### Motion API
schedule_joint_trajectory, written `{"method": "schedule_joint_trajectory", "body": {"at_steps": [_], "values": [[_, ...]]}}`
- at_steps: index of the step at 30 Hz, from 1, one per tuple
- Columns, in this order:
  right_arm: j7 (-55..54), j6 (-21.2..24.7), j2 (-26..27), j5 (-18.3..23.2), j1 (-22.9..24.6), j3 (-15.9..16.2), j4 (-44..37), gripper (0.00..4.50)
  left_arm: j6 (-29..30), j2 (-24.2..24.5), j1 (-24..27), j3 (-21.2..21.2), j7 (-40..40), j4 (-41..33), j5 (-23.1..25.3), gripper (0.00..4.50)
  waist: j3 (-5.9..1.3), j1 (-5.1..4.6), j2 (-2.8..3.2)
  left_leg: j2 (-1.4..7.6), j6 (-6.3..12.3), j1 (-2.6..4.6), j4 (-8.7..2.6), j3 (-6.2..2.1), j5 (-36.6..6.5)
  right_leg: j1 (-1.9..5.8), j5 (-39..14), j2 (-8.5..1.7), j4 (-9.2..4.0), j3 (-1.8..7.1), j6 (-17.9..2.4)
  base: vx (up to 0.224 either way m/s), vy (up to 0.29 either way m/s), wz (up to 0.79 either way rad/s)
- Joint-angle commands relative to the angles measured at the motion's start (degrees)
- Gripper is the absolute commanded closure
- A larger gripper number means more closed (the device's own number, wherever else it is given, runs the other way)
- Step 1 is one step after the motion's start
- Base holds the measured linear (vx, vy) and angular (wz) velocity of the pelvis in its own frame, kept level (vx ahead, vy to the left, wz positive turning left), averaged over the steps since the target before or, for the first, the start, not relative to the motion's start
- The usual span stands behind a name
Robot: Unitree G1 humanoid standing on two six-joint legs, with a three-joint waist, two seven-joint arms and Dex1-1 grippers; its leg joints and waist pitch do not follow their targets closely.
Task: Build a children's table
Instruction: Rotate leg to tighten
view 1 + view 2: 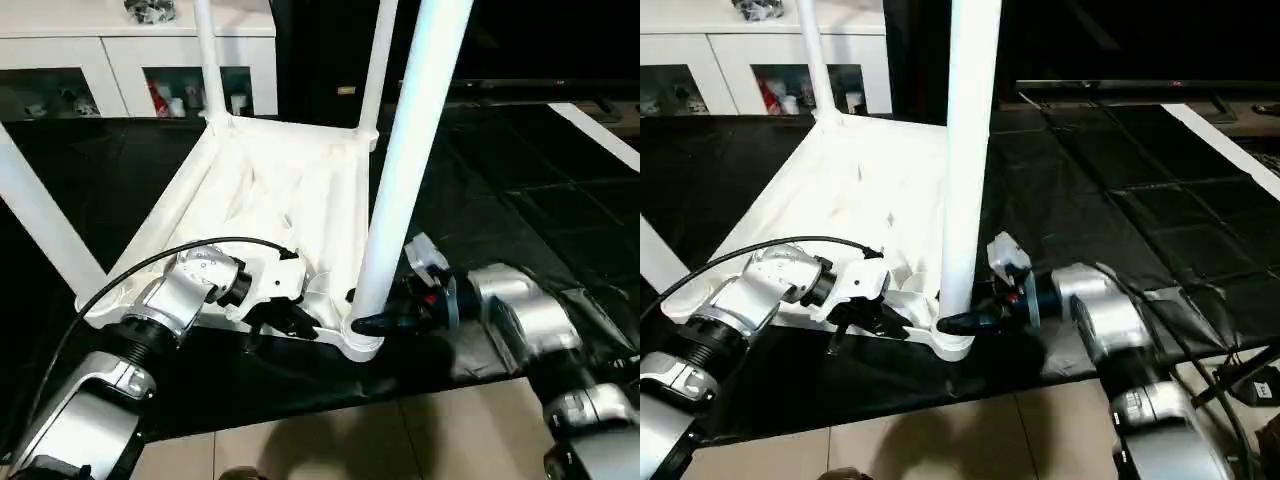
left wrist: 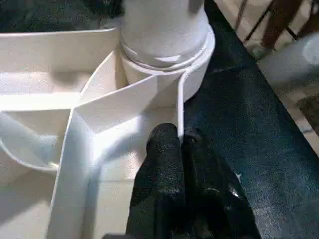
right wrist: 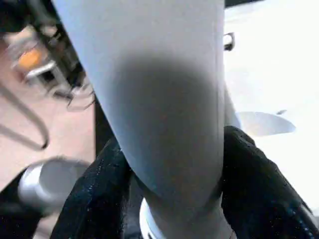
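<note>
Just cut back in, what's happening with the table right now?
The table top lies upside down on the black mat with legs standing up from its corners. The right claw has its fingers on either side of the base of the near leg, right where it enters its corner socket. The left claw is shut on the thin rim wall of the top beside that corner, steadying it.

Both silver forearms reach in low from either side, wrists turned inward toward each other. The left end effector (image 1: 300, 322) has its black fingers (image 2: 172, 164) pressed together; the right end effector (image 1: 372, 322) has fingers (image 3: 249, 169) spread, gripping.
</note>
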Motion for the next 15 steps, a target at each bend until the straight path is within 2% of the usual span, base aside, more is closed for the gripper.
{"method": "schedule_joint_trajectory", "body": {"at_steps": [1,2,3,4,5,7,8,9,10,11,12,13,14,15], "values": [[-3.45,2.95,3.08,2.17,1.84,0.91,-2.26,2.38,2.99,-3.32,0.13,0.20,7.08,-0.10,0.91,4.50,-3.08,-0.45,-0.17,1.59,-0.34,1.20,-4.11,-0.51,-17.85,1.93,-17.71,-2.69,-4.26,1.69,-12.18,0.000,0.000,0.00],[-5.06,3.28,3.67,2.12,2.39,0.63,-2.64,2.38,3.66,-3.80,0.20,0.41,8.00,-0.30,0.87,4.50,-2.92,-0.51,0.00,1.59,-0.90,1.44,-4.22,-0.60,-19.74,1.63,-21.45,-2.82,-4.71,1.75,-11.16,0.000,0.000,0.00],[-8.37,3.39,4.84,1.36,2.84,0.30,-2.55,2.39,5.13,-4.81,0.23,0.95,9.89,-0.53,0.72,4.50,-2.85,-0.75,-0.04,1.50,-1.38,1.41,-4.33,-0.88,-21.04,1.70,-24.74,-2.97,-4.98,1.70,-10.07,0.000,0.000,0.00],[-9.09,3.41,5.09,1.20,2.93,0.22,-2.53,2.40,5.44,-5.03,0.23,1.07,10.30,-0.59,0.68,4.50,-2.81,-0.94,-0.11,1.49,-1.65,1.34,-4.43,-0.91,-21.32,1.67,-25.93,-2.98,-5.12,1.73,-9.44,0.000,0.000,0.00],[-18.06,3.53,8.39,-1.19,3.49,-0.61,-1.85,2.40,9.47,-7.90,0.21,2.51,14.96,-1.24,0.09,4.50,-2.57,-1.31,-0.01,1.35,-2.13,1.49,-4.50,-1.14,-22.62,1.38,-29.67,-3.12,-5.61,1.66,-8.14,-0.050,-0.003,-0.05],[-22.90,3.31,10.75,-2.48,3.74,-0.99,-2.09,2.42,12.27,-9.95,0.14,3.45,18.28,-1.81,-0.09,4.50,-2.11,-2.07,-0.18,0.94,-3.15,1.71,-4.44,-1.64,-25.30,0.99,-38.12,-3.28,-6.57,1.03,-5.24,-0.057,0.001,-0.09],[-24.82,3.72,11.96,-2.62,3.61,-1.23,-2.36,2.42,13.51,-11.06,0.03,3.96,20.16,-1.95,-0.15,4.50,-2.13,-2.90,-0.02,0.59,-3.14,1.53,-4.33,-2.06,-26.21,1.32,-42.57,-3.40,-7.22,0.48,-2.96,-0.056,0.013,-0.15],[-30.40,4.96,14.77,-3.60,2.07,-1.74,-1.36,2.43,16.35,-13.48,-0.18,5.07,23.65,-2.20,-0.64,4.50,-2.18,-3.22,0.11,0.64,-3.14,1.56,-4.42,-2.18,-26.51,1.39,-43.21,-3.43,-7.54,0.31,-2.46,-0.048,0.030,-0.19],[-30.73,5.00,14.93,-3.67,1.96,-1.76,-1.29,2.43,16.52,-13.62,-0.19,5.13,23.86,-2.22,-0.65,4.50,-2.30,-4.15,0.51,0.70,-3.25,1.19,-4.72,-2.47,-27.01,1.78,-41.42,-3.25,-7.58,-0.09,-2.64,-0.048,0.030,-0.19],[-35.92,5.57,17.40,-4.68,0.11,-2.30,0.02,2.45,18.68,-15.79,-0.48,6.27,27.34,-2.32,-0.84,4.50,-2.51,-4.75,0.88,0.83,-3.14,1.24,-5.03,-2.89,-27.98,2.15,-38.93,-3.15,-7.67,-0.73,-3.26,-0.042,0.044,-0.20],[-37.89,5.84,18.32,-4.96,-0.60,-2.58,0.47,2.45,19.38,-16.58,-0.61,6.73,28.76,-2.33,-0.87,4.50,-2.57,-5.53,1.00,0.88,-3.12,0.67,-5.41,-3.29,-28.89,2.69,-35.98,-3.01,-7.50,-1.24,-3.86,-0.036,0.042,-0.21],[-42.36,6.62,20.09,-5.61,-2.18,-3.29,1.69,2.45,20.66,-18.07,-0.85,7.56,31.10,-2.46,-1.04,4.50,-2.48,-5.92,1.10,0.88,-3.10,0.77,-5.49,-3.37,-29.80,2.57,-35.19,-2.94,-7.61,-1.38,-4.13,-0.036,0.042,-0.21],[-44.26,6.98,20.76,-5.91,-2.84,-3.60,2.26,2.46,21.15,-18.63,-0.93,7.86,31.85,-2.55,-1.14,4.50,-2.38,-6.42,1.04,0.74,-2.82,1.36,-5.31,-3.35,-31.64,2.15,-34.95,-2.84,-8.11,-1.70,-4.49,0.000,0.000,0.00],[-45.18,7.00,21.06,-6.20,-3.15,-3.70,2.54,2.46,21.34,-18.90,-0.98,8.03,32.24,-2.60,-1.13,4.50,-2.31,-6.69,0.94,0.61,-2.54,1.56,-5.18,-3.30,-32.11,2.08,-35.09,-2.76,-8.38,-1.90,-4.45,0.000,0.000,0.00]]}}
